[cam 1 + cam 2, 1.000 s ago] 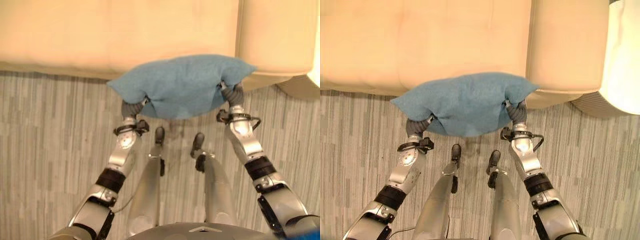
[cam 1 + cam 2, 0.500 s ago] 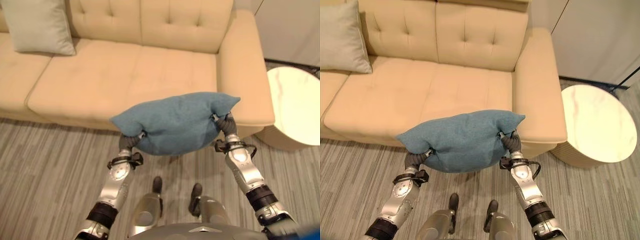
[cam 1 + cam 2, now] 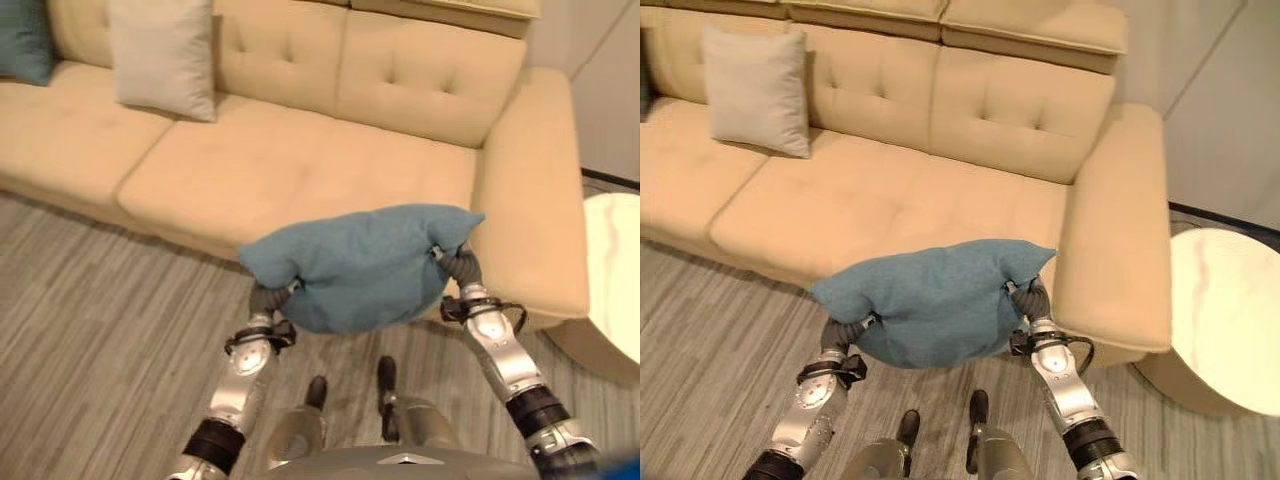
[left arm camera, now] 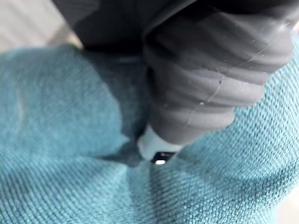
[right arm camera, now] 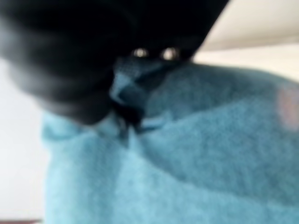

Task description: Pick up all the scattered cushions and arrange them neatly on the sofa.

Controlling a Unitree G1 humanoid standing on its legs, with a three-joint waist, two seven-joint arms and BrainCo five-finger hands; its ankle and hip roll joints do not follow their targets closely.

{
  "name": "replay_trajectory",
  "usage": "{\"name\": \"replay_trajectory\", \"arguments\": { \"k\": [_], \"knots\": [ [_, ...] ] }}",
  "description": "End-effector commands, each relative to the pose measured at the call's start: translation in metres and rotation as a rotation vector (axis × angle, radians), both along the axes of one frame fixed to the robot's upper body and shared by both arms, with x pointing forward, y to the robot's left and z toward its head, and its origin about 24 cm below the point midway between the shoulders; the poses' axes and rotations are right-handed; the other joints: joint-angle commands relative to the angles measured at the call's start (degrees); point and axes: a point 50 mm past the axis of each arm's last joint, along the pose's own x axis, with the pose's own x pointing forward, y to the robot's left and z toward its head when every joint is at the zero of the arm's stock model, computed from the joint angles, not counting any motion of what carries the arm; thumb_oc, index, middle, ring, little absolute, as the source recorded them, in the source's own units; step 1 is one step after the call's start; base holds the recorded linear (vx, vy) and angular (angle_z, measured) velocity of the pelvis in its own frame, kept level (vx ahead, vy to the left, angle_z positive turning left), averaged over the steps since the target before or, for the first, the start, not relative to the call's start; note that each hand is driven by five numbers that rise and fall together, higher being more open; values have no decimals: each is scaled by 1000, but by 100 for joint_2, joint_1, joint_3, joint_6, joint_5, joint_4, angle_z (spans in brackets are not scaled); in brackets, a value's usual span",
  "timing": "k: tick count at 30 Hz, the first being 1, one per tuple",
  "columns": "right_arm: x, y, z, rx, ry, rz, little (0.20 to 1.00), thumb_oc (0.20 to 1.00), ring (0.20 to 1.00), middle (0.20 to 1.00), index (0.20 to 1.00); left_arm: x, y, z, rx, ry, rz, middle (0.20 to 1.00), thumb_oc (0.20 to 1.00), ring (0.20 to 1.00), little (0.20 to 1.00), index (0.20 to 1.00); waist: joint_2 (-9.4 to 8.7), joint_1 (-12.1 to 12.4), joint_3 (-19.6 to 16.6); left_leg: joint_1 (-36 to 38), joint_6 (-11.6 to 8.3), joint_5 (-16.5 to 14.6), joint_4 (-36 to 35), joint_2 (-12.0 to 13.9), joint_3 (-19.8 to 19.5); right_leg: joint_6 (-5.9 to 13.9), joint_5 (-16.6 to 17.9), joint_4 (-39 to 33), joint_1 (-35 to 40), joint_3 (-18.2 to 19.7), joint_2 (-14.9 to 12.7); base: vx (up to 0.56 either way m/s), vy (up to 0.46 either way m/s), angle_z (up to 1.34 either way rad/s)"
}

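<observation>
A blue cushion [image 3: 365, 262] hangs in the air just before the front edge of the beige sofa [image 3: 300, 160], level with its right-hand seat. Both hands hold it, one at each end. My left hand [image 4: 210, 84] grips the cushion's left end, a finger [image 4: 156, 147] dug into the bunched cloth. At the right end my right hand [image 5: 70, 70] is shut on a pinched fold, below the corner that sticks up. A light grey cushion [image 3: 758, 88] leans upright against the sofa back at the left. A teal cushion [image 3: 25, 40] shows at the far left edge.
The sofa's right armrest [image 3: 1120, 230] runs beside the held cushion. A round white side table [image 3: 1230, 320] stands on the floor right of the sofa. Grey striped flooring [image 3: 90, 300] lies in front.
The camera has tilted up, so the sofa back and the cushions on it have come into view. The blue cushion stays held between both hands in front of the seat.
</observation>
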Motion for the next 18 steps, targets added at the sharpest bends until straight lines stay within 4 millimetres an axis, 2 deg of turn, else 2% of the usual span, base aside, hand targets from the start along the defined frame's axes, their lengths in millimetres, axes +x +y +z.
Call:
{"name": "replay_trajectory", "arguments": {
  "k": [1, 4, 5, 6, 8, 9, 10, 11, 13, 14, 15, 16, 17, 18],
  "knots": [
    [7, 8, 43, 114, -230, 8, 200, 200, 200, 200, 200, 18, -9, 39, -27, -205, -92, 200, 200, 200, 200, 200, -423, -99, -279, -76, 12, -698, 737, 298, 1134, 666, -653, -211, 765, -137, -208, 110, -67, 51],
    [6, 7, 41, 125, -225, -5, 200, 200, 200, 200, 200, 17, -7, 36, -6, -188, -101, 200, 200, 200, 200, 200, -455, -42, -307, -244, 52, -563, 384, 275, 1136, 692, -704, -246, 886, -207, -175, 120, 0, 39],
    [6, 7, 38, 144, -215, -18, 200, 200, 200, 200, 200, 16, -4, 35, 14, -178, -98, 200, 200, 200, 200, 200, -470, 58, -325, -526, 5, -84, -78, 263, 1161, 687, -791, -260, 1020, -233, -78, 161, 34, 25],
    [6, 7, 38, 145, -215, -18, 200, 200, 200, 200, 200, 16, -4, 35, 15, -178, -98, 200, 200, 200, 200, 200, -478, 56, -314, -506, 4, -94, -80, 256, 1160, 689, -805, -258, 1040, -236, -85, 142, 29, 25],
    [6, 9, 36, 161, -203, -28, 200, 200, 200, 200, 200, 15, -1, 36, 20, -179, -93, 200, 200, 200, 200, 200, -537, 184, -293, -817, -69, 120, -138, 269, 1129, 647, -907, -232, 1136, -179, -4, 126, 53, 12],
    [6, 11, 35, 167, -199, -19, 200, 200, 200, 200, 200, 13, 2, 33, 16, -171, -89, 200, 200, 200, 200, 200, -525, 234, -357, -623, -40, 161, -432, 251, 1074, 670, -911, -211, 1173, -154, 52, 252, 175, -13],
    [6, 17, 34, 176, -201, -5, 200, 200, 200, 200, 200, 8, 4, 31, 20, -158, -88, 200, 200, 200, 200, 200, -567, 275, -383, -433, -7, 169, -482, 190, 922, 714, -967, -45, 1222, -153, 46, 199, 159, -31],
    [6, 17, 34, 176, -202, -5, 200, 200, 200, 200, 200, 9, 4, 31, 20, -158, -88, 200, 200, 200, 200, 200, -566, 271, -396, -446, -7, 188, -496, 191, 919, 712, -958, -47, 1204, -156, 49, 176, 148, -40],
    [6, 23, 34, 186, -199, 12, 200, 200, 200, 200, 200, 7, 9, 30, 43, -150, -88, 200, 200, 200, 200, 200, -613, 315, -423, -166, 84, 94, -615, 172, 959, 785, -995, 472, 1139, -133, 5, 132, 142, -51],
    [7, 27, 35, 193, -202, 29, 200, 200, 200, 200, 200, 7, 13, 31, 55, -153, -85, 200, 200, 200, 200, 200, -632, 326, -405, -9, 144, 9, -630, 182, 999, 888, -948, 939, 995, -139, -46, 164, 201, -47],
    [8, 33, 37, 194, -202, 53, 200, 200, 200, 200, 200, 8, 17, 33, 73, -156, -82, 200, 200, 200, 200, 200, -625, 258, -351, 189, 211, -28, -674, 248, 1031, 1156, -602, 1695, 628, -130, -106, 115, 149, -22],
    [8, 33, 37, 194, -202, 54, 200, 200, 200, 200, 200, 8, 17, 33, 73, -156, -82, 200, 200, 200, 200, 200, -628, 262, -355, 185, 213, -28, -675, 246, 1037, 1159, -608, 1709, 614, -124, -111, 116, 211, -19],
    [8, 37, 38, 199, -206, 69, 200, 200, 200, 200, 200, 8, 22, 34, 88, -162, -64, 200, 200, 200, 200, 200, -562, 239, -313, 367, 317, -151, -699, 259, 1115, 1350, -471, 2287, 308, -156, -141, 63, 138, -11],
    [8, 37, 38, 199, -206, 69, 200, 200, 200, 200, 200, 8, 22, 34, 88, -162, -64, 200, 200, 200, 200, 200, -556, 243, -327, 351, 314, -138, -707, 269, 1118, 1345, -452, 2272, 293, -154, -129, 124, 193, -21]
  ]
}}
